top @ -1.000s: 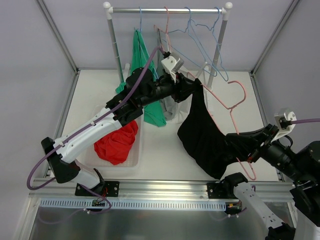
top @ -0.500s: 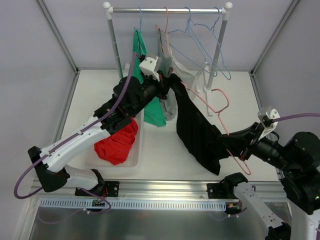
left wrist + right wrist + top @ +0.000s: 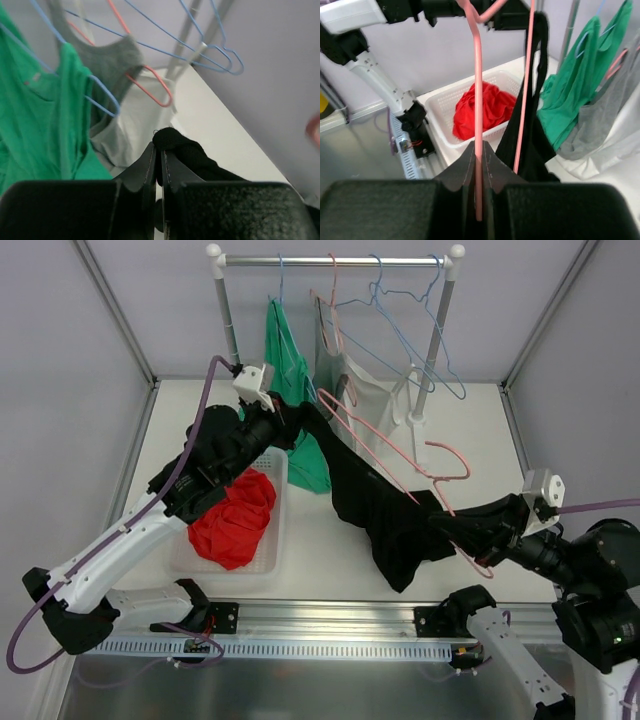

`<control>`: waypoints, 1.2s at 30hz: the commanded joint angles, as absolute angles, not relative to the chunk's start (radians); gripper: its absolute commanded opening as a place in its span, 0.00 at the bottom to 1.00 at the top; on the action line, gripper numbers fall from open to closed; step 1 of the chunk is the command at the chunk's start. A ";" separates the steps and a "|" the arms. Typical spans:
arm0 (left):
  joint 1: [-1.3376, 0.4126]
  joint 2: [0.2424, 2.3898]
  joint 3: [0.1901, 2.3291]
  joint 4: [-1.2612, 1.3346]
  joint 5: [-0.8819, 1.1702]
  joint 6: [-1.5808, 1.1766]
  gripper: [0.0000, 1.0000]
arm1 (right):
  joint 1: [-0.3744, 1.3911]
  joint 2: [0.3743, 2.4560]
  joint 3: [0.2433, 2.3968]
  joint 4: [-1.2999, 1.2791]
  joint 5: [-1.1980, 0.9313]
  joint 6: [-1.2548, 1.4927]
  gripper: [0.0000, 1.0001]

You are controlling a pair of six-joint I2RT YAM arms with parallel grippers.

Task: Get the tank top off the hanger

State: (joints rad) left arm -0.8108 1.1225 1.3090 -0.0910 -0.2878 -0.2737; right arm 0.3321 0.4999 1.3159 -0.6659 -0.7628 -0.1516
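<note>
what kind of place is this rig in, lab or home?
Probably a lab test cell: bare grey panel walls, a small clothes rack on a white table, a metal mounting rail at its near edge.

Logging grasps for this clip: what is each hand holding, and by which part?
Left hand pinches the black tank top by a bunched fold at its top end. Right hand clamps the pink hanger on a straight stretch of wire.
</note>
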 commanded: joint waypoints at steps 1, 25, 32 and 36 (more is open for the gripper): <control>-0.787 1.088 1.260 -0.037 0.129 -0.273 0.00 | 0.339 0.408 1.145 -0.223 -0.659 0.042 0.00; -1.063 1.434 0.821 0.236 0.533 -0.360 0.00 | 0.337 0.393 0.637 0.965 -0.084 0.072 0.00; -1.080 1.482 0.772 0.082 0.107 -0.416 0.00 | 0.337 0.367 0.738 0.565 -0.034 -0.058 0.00; -1.083 1.483 0.726 0.000 -0.125 -0.489 0.00 | 0.339 0.364 0.779 0.393 0.086 -0.077 0.00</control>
